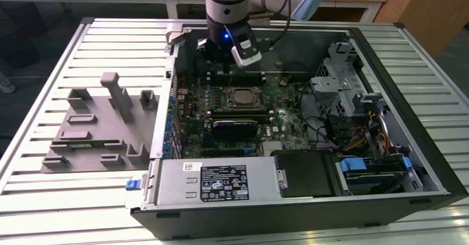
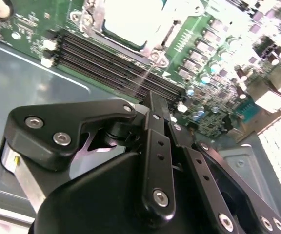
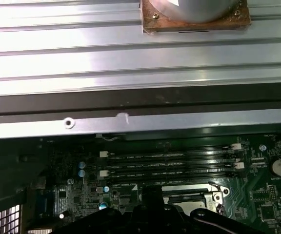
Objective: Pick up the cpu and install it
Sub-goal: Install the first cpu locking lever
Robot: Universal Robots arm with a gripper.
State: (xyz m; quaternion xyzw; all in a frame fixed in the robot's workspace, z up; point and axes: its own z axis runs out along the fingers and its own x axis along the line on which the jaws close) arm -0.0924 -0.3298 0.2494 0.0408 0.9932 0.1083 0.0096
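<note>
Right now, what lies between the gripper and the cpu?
Between gripper and cpu: the black memory slots, in the second wrist view.

A lab: opened computer case (image 1: 293, 218) on a slatted metal bench (image 1: 37, 201).

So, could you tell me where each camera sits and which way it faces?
Exterior view: above the table, looking into the computer case; arm and end effector show.
Second wrist view: behind the end effector, facing the motherboard.
First wrist view: above the end effector, facing the case wall and table.
Both wrist views share the memory slots.
</note>
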